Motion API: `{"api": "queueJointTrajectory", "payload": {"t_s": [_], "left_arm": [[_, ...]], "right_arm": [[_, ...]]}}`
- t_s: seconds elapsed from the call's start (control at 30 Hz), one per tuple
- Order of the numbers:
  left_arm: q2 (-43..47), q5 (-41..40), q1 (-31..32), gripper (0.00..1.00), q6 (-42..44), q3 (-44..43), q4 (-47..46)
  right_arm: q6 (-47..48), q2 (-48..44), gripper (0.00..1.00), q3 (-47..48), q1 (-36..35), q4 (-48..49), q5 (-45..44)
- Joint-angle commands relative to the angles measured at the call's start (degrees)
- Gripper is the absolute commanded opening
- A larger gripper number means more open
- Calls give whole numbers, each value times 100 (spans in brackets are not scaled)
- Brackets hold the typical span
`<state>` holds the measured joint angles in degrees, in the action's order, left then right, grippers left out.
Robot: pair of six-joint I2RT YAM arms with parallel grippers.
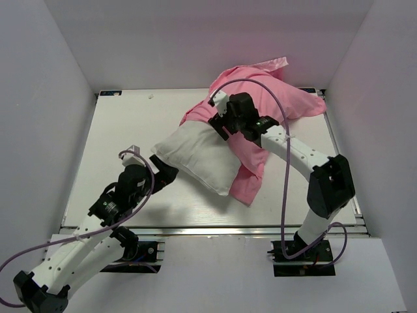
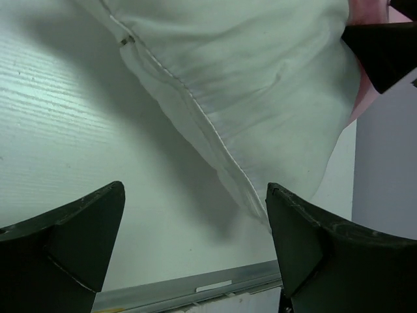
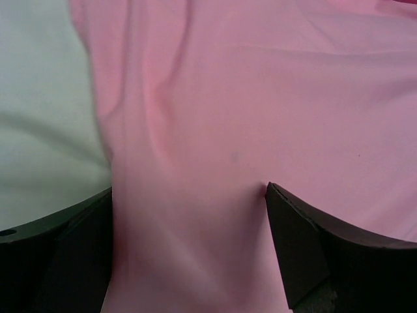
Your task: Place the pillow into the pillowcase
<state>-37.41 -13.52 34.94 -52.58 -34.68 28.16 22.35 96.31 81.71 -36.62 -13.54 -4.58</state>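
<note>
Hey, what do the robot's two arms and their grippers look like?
The left arm and right arm have white links with black joints and black bases. A thin lilac cable loops along each. The left gripper and right gripper are black, with broad wedge-shaped fingers.

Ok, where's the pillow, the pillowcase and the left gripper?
pillow (image 1: 199, 156), top view, middle of its bare white part.
pillowcase (image 1: 301, 101), top view, pink far right part.
left gripper (image 1: 164, 168), top view, between its black fingertips.
</note>
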Motion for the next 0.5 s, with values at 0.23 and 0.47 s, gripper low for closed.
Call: {"api": "queueJointTrajectory", "payload": {"t_s": [0.23,0.47], "left_arm": [[120,24,-22,98,-1140,400,532],[164,191,-31,98,-1632,874,252]], "right_arm": [[148,265,8,1265,6,1,351],[-1203,204,0,3092,76,-614,1327]]}}
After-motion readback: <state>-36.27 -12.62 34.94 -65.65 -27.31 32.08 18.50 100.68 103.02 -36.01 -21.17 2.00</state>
